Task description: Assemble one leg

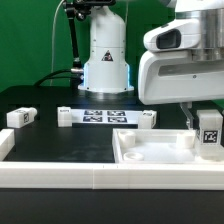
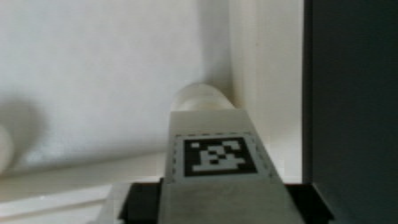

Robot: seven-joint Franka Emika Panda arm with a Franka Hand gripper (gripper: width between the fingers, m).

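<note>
My gripper (image 1: 207, 122) is shut on a leg (image 1: 209, 136), a small white block with a black-and-white tag facing the camera. It holds the leg upright over the near corner of the large white rimmed panel (image 1: 150, 157), at the exterior view's right. In the wrist view the leg (image 2: 217, 150) runs out from between my jaws, and its rounded tip sits at the panel's inner corner (image 2: 107, 90). I cannot tell whether the tip touches the panel. My fingers are mostly hidden behind the leg.
Three more white legs lie on the black table: one at the exterior view's left (image 1: 20, 117), one beside the marker board (image 1: 67, 117) and one at its other end (image 1: 146, 120). The marker board (image 1: 105, 116) lies before the robot base (image 1: 105, 60). A white rail (image 1: 60, 178) runs along the front.
</note>
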